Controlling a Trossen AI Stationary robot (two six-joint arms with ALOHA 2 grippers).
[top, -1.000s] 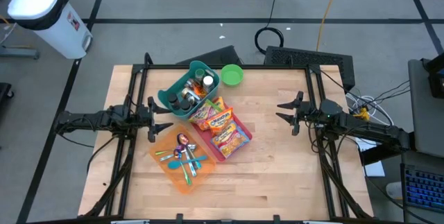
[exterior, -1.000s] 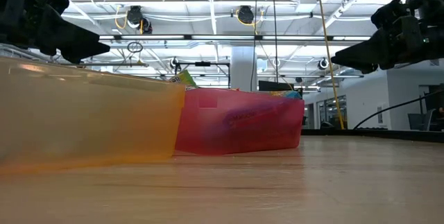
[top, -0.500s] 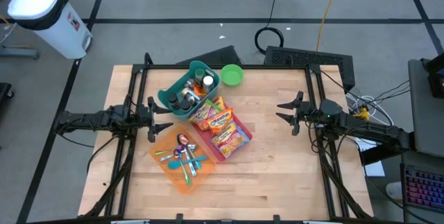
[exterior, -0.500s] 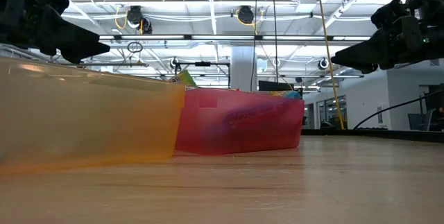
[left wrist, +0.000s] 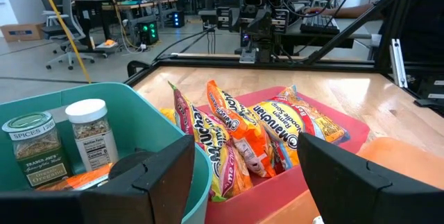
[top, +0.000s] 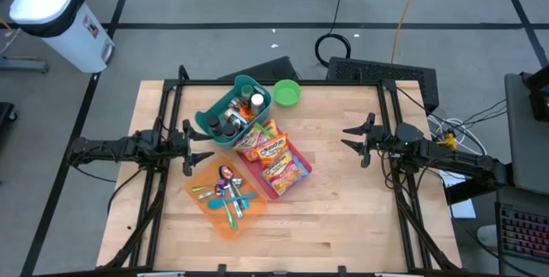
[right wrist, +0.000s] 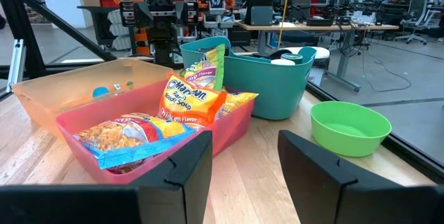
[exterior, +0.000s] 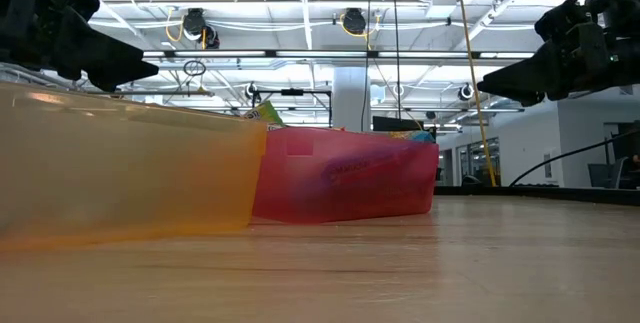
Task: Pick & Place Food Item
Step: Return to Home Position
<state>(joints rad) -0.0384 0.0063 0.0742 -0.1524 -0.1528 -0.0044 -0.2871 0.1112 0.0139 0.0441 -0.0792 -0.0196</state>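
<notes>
Wooden table (top: 343,217) on a grey floor (top: 214,20), open lab with desks beyond; left gripper (top: 204,147) and right gripper (top: 346,138) both hang empty with fingers spread, facing each other, the spoons (top: 227,198) lying in the orange bin (top: 214,217) just ahead of the left gripper, well apart from the right.

"Maruchan Ramen Noodle Soup" is printed on an orange packet (left wrist: 281,123) lying in the red bin (left wrist: 263,195). "Chicken Flavor" is read on an upright packet (right wrist: 189,100) in the same bin. "SPICES" and "TRADER JOE'S" are printed on a green-lidded jar (left wrist: 33,151) in the teal bin (left wrist: 149,116) just beside the red bin.
</notes>
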